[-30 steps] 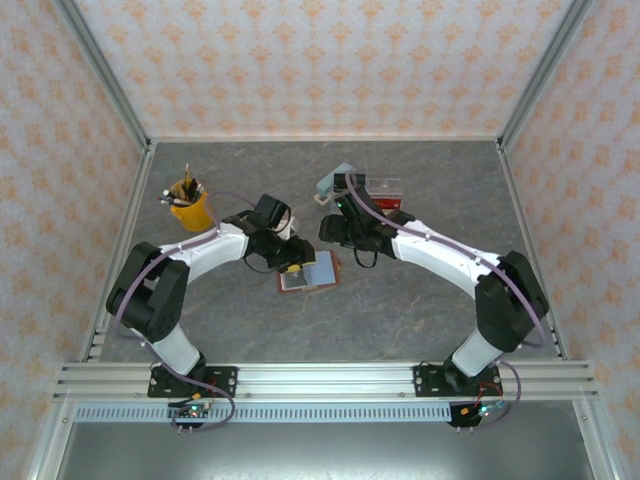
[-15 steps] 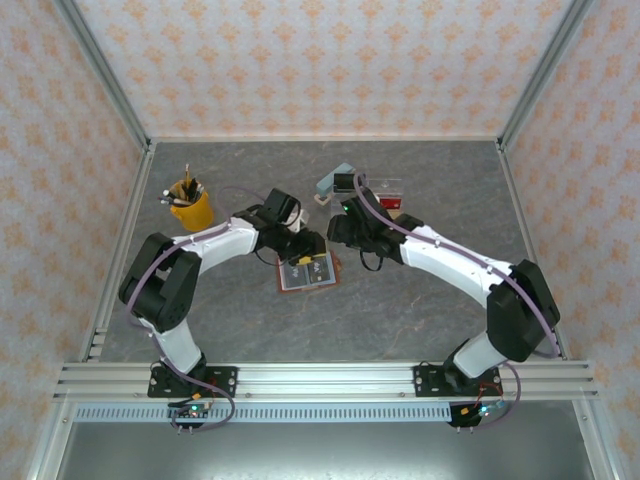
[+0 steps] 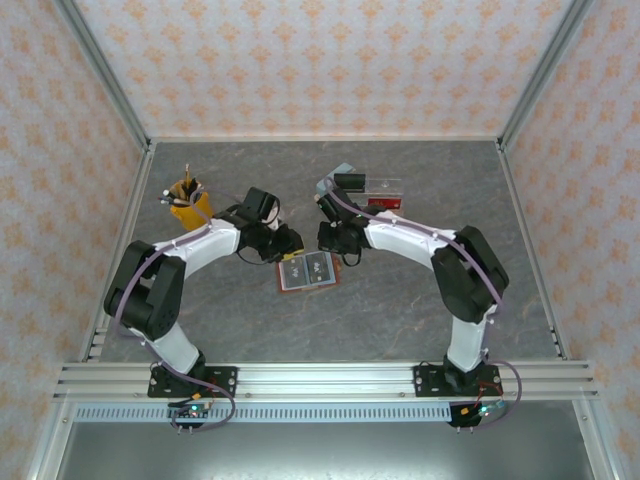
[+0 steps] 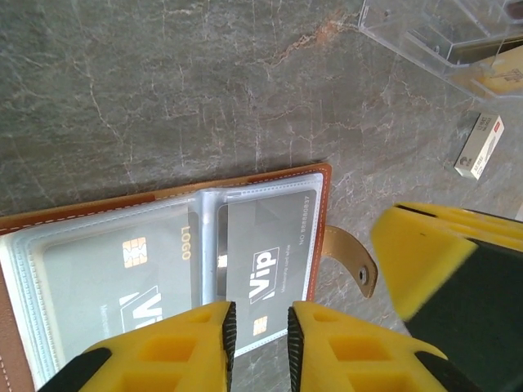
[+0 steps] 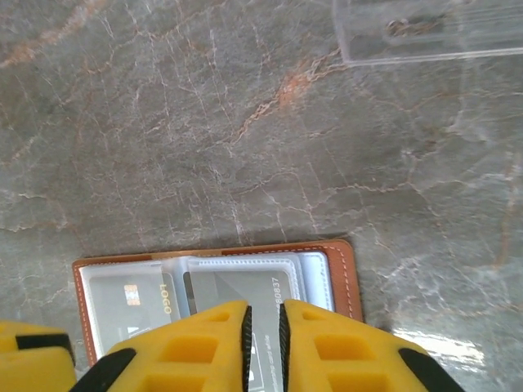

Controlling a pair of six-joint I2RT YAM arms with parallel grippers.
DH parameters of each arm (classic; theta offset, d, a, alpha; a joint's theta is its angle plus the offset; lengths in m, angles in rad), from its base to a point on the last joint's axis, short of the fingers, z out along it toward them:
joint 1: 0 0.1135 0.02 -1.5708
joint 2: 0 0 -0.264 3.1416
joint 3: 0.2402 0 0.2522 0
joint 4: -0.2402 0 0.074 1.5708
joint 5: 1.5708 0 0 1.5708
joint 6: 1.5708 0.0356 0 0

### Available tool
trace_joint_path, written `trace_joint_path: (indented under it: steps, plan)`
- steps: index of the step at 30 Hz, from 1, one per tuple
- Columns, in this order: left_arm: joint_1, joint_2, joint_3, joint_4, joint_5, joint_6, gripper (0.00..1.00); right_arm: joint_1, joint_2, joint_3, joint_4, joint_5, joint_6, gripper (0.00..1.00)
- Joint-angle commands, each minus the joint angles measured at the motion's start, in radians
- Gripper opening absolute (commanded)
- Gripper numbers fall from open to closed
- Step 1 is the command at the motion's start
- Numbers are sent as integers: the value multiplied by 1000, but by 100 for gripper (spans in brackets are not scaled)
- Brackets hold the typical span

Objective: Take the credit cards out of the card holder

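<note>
The left claw [image 4: 260, 339] is seen with its yellow fingers drawn close and a narrow slit left between them. It is poised over one page of the small reddish-brown leather card holder [image 4: 320, 220]. Whether a page or a card is pinched cannot be told. The right claw [image 5: 263, 339] is held almost closed just beside it, at the same edge of the card holder, and a grip cannot be confirmed there either.

The card holder is laid open and flat on the grey marbled desk [image 4: 163, 98]. Clear plastic sleeves [image 4: 206, 237] are bound inside it, and flat grey plastic credit cards [image 4: 265, 245] are lodged in them. Two are seen, one on each open page.

The cards are judged to be light, stiff, thin and slippery. The sleeves are judged soft and likely to be lifted along with any card that is pulled. A card is best taken by the edge exposed at its sleeve's mouth. The card holder, being light, would need to be pinned by the other claw so that it is not dragged across the smooth desk.

A loose leather strap tab [image 4: 351, 257] juts from the card holder's outer edge. Beyond the card holder, a clear acrylic organiser [image 4: 433, 41] is stood well apart, with a small white box [image 4: 480, 145] between the two.
</note>
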Motion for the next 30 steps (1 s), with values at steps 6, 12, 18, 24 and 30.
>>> trace_joint_path:
  steps: [6,12,18,24,30]
  plan:
    - [-20,88,9,42,58,-2,24,6,98,73,-108,-16,0,15]
    - [-31,125,19,59,66,-3,21,7,122,78,-117,-26,-8,11]
    - [-33,153,31,38,47,9,20,6,143,82,-129,-17,-14,11]
    - [-33,163,37,19,26,29,21,6,162,84,-132,-16,-17,11]
    - [-34,187,37,41,67,47,19,6,172,81,-130,-18,-19,9]
